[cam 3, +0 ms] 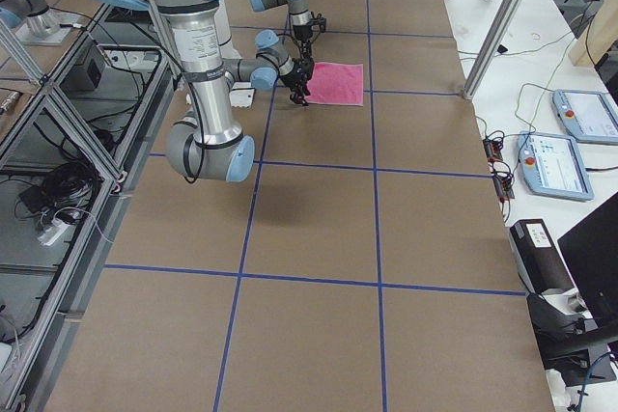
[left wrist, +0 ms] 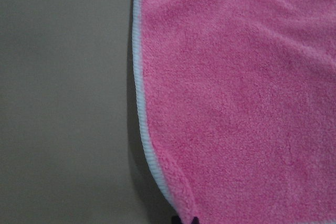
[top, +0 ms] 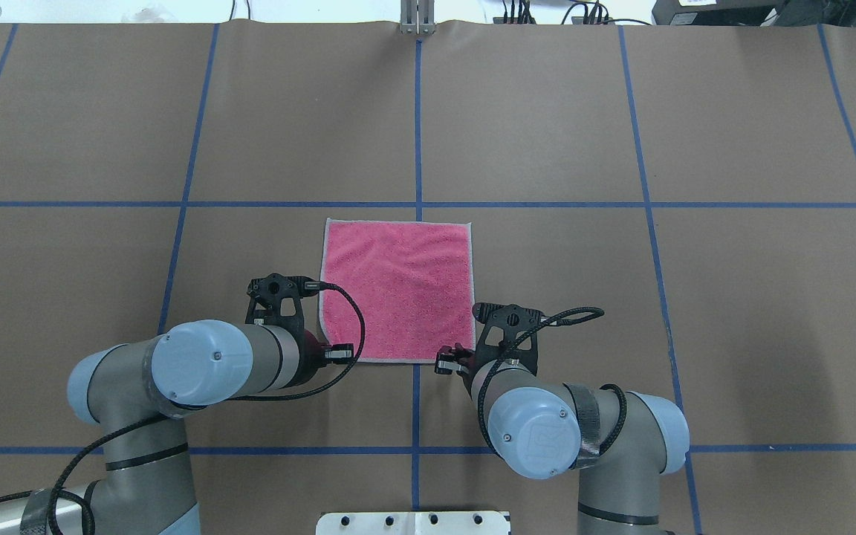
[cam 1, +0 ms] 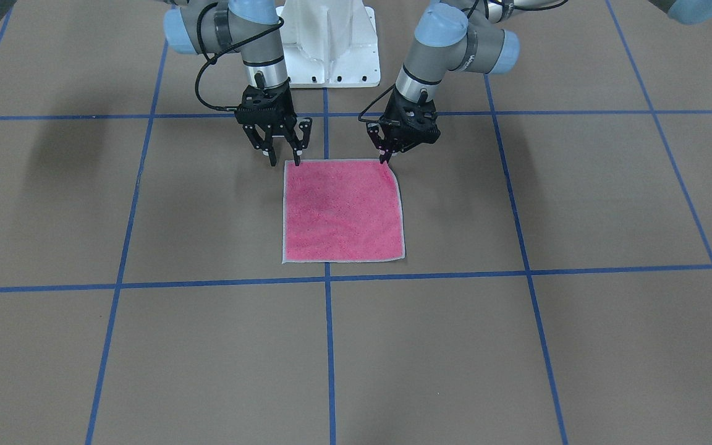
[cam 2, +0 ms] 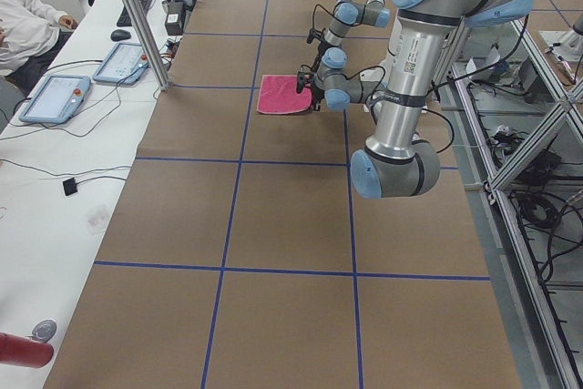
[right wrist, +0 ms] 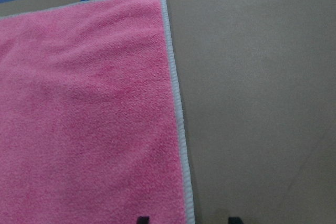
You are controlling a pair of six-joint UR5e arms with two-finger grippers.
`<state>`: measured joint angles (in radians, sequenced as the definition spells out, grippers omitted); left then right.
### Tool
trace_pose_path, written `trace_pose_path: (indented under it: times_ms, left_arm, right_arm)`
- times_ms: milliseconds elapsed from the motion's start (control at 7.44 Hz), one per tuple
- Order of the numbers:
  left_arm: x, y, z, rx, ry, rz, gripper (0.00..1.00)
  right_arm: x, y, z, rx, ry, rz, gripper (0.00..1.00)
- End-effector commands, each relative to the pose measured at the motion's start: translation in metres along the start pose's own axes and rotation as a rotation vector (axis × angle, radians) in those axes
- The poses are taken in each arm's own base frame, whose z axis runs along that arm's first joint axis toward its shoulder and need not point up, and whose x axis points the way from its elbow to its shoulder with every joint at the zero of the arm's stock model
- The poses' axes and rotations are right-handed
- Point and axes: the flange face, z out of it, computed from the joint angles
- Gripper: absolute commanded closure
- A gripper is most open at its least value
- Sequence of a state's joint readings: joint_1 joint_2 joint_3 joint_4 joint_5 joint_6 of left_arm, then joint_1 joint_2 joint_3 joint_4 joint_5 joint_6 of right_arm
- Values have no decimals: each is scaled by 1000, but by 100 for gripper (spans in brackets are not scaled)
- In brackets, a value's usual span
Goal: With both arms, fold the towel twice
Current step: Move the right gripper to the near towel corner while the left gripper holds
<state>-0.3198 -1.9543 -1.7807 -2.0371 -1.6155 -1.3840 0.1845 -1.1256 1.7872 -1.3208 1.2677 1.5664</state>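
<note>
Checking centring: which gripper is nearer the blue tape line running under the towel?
Right. The right gripper is at the towel corner close beside the tape line; the left gripper is at the other robot-side corner, farther from it.

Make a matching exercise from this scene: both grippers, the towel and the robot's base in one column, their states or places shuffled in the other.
Column 1
1 left gripper
2 right gripper
3 towel
4 base

Column 2
A open, at a towel corner
B unfolded, pink face up
C white, at the robot's side of the table
D shut on a towel corner

Pairs: 1-D, 2-A, 3-B, 4-C
</note>
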Motion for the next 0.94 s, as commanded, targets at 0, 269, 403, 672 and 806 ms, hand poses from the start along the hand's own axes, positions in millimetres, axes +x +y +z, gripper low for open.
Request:
trace_pose_path:
  times_ms: [0,269,403,672,806]
  left_arm:
    - [0,0,1,-1,-1,1,100]
    - [-1,0,0,1,-1,0,100]
    - [-1,1,2,-1,-4,0,100]
    - [-1,0,2,0,-3,0,100]
    - [-1,0,2,0,-4,0,100]
  right_arm:
    - [-5,1,2,4,0,-1,45]
    - [-14,3,5,7,-2,-2,47]
    - [-13,4,6,7,1,-4,48]
    - [-10,4,7,7,4,-5,51]
    - [-10,4,7,7,4,-5,57]
